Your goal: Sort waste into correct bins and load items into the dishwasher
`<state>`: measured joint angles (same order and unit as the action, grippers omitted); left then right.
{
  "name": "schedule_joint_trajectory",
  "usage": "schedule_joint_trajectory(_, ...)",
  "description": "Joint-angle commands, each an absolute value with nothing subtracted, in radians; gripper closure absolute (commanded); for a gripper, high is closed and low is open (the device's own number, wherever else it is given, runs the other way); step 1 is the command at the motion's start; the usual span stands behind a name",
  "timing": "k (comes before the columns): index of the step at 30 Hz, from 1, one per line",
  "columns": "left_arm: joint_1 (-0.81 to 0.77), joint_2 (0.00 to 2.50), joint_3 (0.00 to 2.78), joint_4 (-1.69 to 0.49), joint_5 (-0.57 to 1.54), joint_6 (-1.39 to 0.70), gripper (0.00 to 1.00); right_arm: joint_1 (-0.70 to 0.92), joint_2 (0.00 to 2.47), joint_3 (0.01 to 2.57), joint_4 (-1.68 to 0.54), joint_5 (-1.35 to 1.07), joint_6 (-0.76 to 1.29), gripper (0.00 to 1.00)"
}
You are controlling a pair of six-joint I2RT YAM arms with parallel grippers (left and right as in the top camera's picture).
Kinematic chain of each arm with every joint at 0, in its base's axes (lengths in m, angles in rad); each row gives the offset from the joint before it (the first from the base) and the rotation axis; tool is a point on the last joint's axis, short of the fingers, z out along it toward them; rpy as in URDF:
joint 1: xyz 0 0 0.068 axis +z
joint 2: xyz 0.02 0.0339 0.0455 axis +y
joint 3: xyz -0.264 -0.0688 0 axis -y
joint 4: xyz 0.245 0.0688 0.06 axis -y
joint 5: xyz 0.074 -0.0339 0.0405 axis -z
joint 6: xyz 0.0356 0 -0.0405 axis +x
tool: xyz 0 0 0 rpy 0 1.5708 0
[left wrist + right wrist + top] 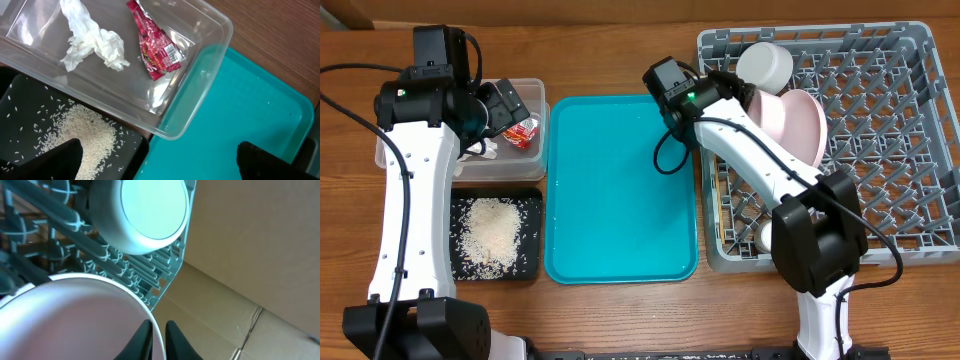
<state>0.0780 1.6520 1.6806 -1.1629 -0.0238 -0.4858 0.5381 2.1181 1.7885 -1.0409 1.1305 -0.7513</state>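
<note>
The pale pink plate (798,122) (75,322) stands on edge among the pegs of the grey dish rack (910,150) (167,285). My right gripper (748,98) (159,330) is shut on a pink bowl's rim, one finger on each side. A grey-white bowl (765,64) (145,215) lies on its side just behind it. My left gripper (505,105) (160,152) hangs open and empty over the clear tub (535,85) (200,60). The tub holds the white tissue (95,42) and the red wrapper (523,131) (157,50). Rice (490,235) (85,130) lies heaped in the black tray (530,258) (20,100).
A bare teal serving tray (620,190) (240,110) lies between the two bins and the rack. A small white piece (765,237) sits in the rack's front left corner, partly behind my right arm. Brown cardboard shows beyond the rack in the right wrist view.
</note>
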Motion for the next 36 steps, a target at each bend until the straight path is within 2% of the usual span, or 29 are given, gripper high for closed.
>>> schedule_joint_trajectory(1, 0.072, 1.647, 1.689, -1.163, -0.033, -0.464, 0.0, 0.549, 2.12, 1.785, -1.038, 1.12, -0.729, 0.88)
schedule_joint_trajectory(3, 0.072, 1.647, 1.689, -1.163, -0.033, -0.464, 0.0, 0.552, 2.12, 1.785, -1.038, 1.12, -0.729, 0.85)
schedule_joint_trajectory(13, 0.072, 1.647, 1.689, -1.163, -0.033, -0.464, 0.0, 0.555, 2.12, 1.785, -1.034, 1.12, -0.729, 0.85)
schedule_joint_trajectory(18, 0.072, 1.647, 1.689, -1.163, -0.033, -0.464, 0.0, 0.555, 2.12, 1.785, -1.038, 1.128, -0.695, 0.72)
schedule_joint_trajectory(23, 0.072, 1.647, 1.689, -1.163, -0.033, -0.464, 0.0, 0.54, 2.099, 1.814, -1.028, 1.093, -0.332, 0.54)
schedule_joint_trajectory(27, 0.072, 1.647, 1.689, -1.163, -0.033, -0.464, 0.0, 0.493, 2.056, 1.871, -1.11, 0.91, -0.252, 0.5)
schedule_joint_trajectory(31, 0.072, 1.647, 1.689, -1.163, -0.033, -0.464, 0.0, 0.409, 1.984, 1.944, -1.171, 0.616, -0.183, 0.47)
schedule_joint_trajectory(35, 0.072, 1.647, 1.689, -1.163, -0.033, -0.464, 0.0, 0.279, 1.909, 1.997, -1.192, 0.258, -0.121, 0.46)
schedule_joint_trajectory(36, 0.072, 1.647, 1.689, -1.162, -0.033, -0.464, 0.0, 0.205, 1.881, 1.999, -1.191, 0.077, -0.101, 0.46)
